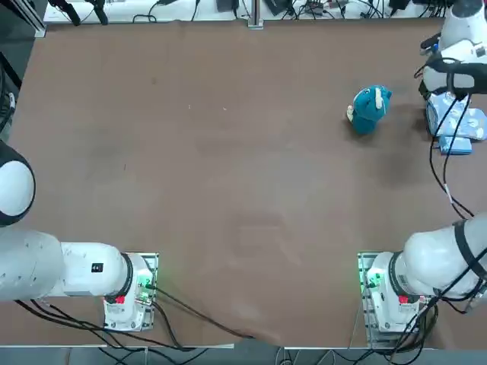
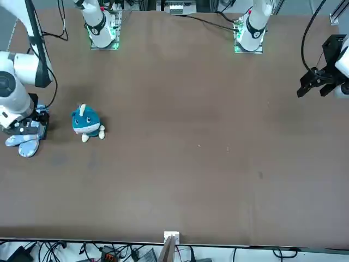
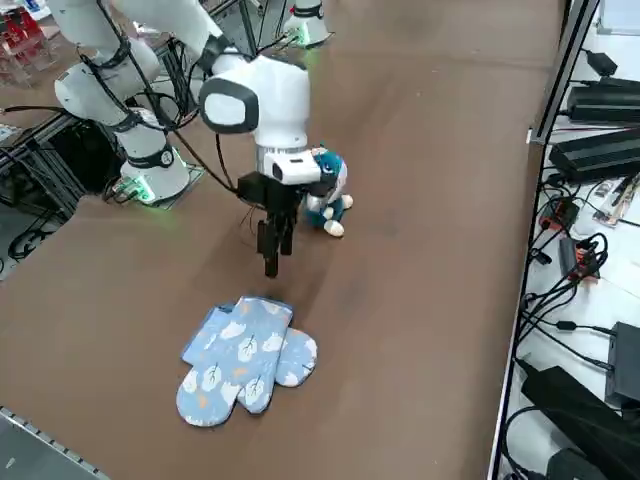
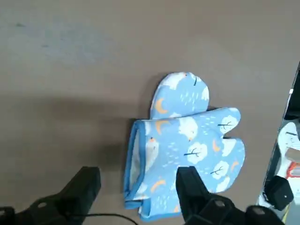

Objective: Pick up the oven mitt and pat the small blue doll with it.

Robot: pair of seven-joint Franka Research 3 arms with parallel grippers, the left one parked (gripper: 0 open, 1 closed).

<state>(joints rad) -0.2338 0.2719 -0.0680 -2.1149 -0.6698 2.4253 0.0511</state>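
Robotics lab: two arms bolted to base plates (image 1: pixel 384 304) on a brown worktop (image 1: pixel 228 190), cable bundles (image 3: pixel 560 270) and black electronics boxes (image 3: pixel 600 100) along its edges.

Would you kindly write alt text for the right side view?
The right gripper hangs open above the brown table, short of a flat blue oven mitt lying nearer the camera. The small blue doll sits just behind the arm, partly hidden.

Brown table (image 1: pixel 228 190) with a blue oven mitt (image 3: pixel 245 358) and small blue doll (image 1: pixel 370 109), near each other
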